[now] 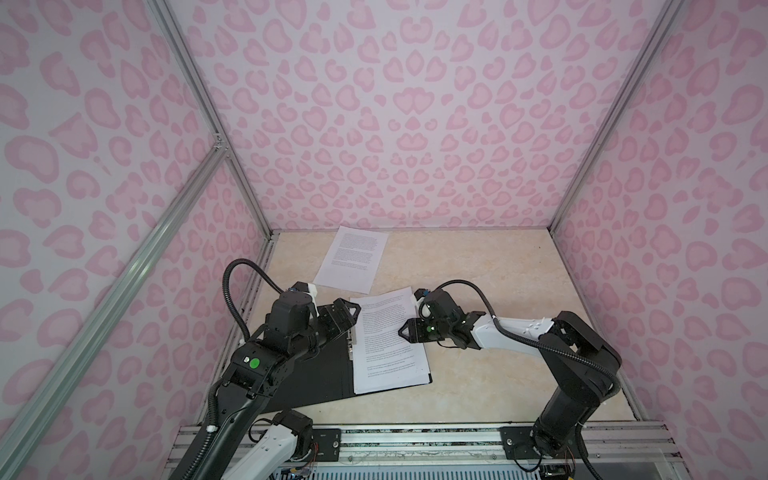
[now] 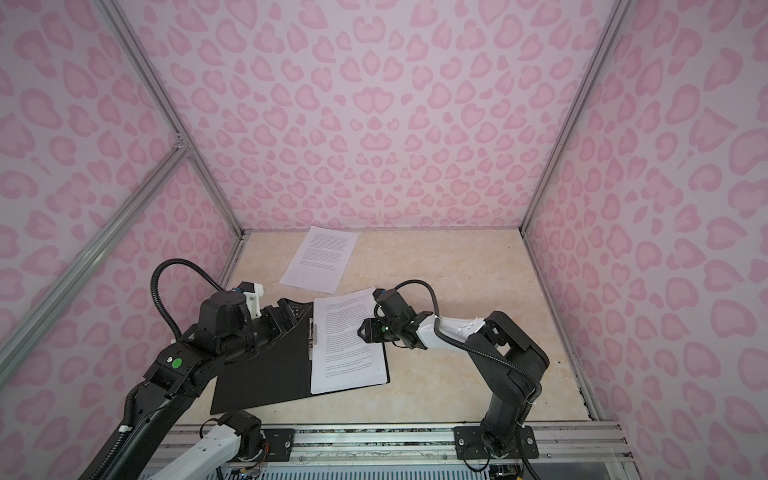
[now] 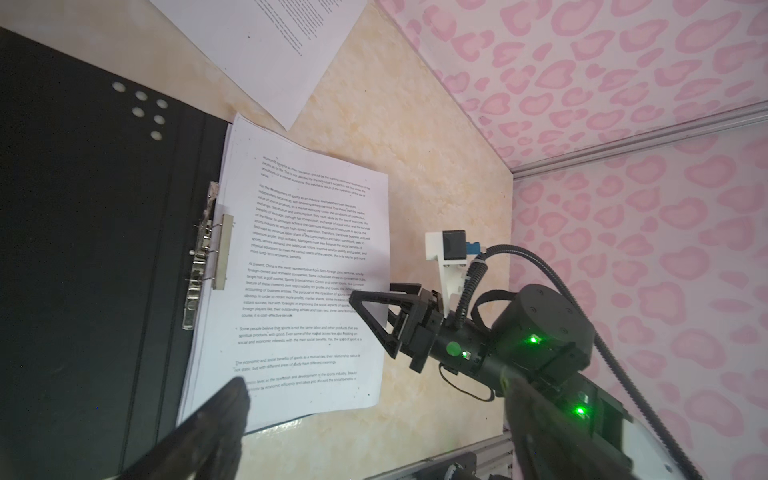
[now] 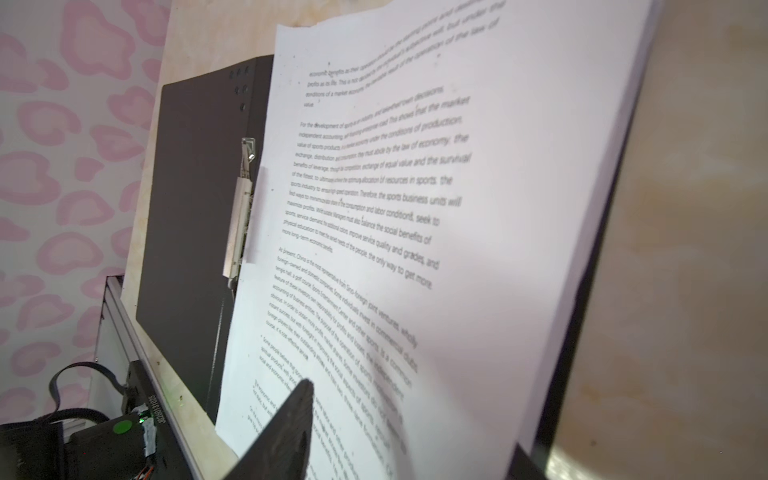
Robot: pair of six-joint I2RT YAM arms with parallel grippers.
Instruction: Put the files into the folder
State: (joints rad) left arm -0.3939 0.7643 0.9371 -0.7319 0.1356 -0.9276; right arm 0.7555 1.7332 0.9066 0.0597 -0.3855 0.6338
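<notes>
The folder (image 1: 316, 374) (image 2: 266, 374) lies open on the table, black inside up, with a metal clip (image 3: 212, 249) (image 4: 241, 220) along its spine. A stack of files (image 1: 386, 345) (image 2: 345, 349) (image 3: 307, 249) (image 4: 415, 208) rests on its right half. One more printed sheet (image 1: 353, 257) (image 2: 322, 257) (image 3: 282, 41) lies apart near the back wall. My left gripper (image 1: 353, 318) (image 2: 303, 313) (image 3: 374, 415) hovers open over the folder's middle, holding nothing. My right gripper (image 1: 405, 330) (image 2: 360, 330) (image 3: 370, 293) (image 4: 411, 419) is at the stack's right edge, fingers apart over the top sheet.
Pink patterned walls (image 1: 415, 124) close in the beige table (image 1: 478, 374) on three sides. An aluminium rail (image 1: 415, 440) with both arm bases runs along the front edge. The left arm's body hangs over the folder's left half.
</notes>
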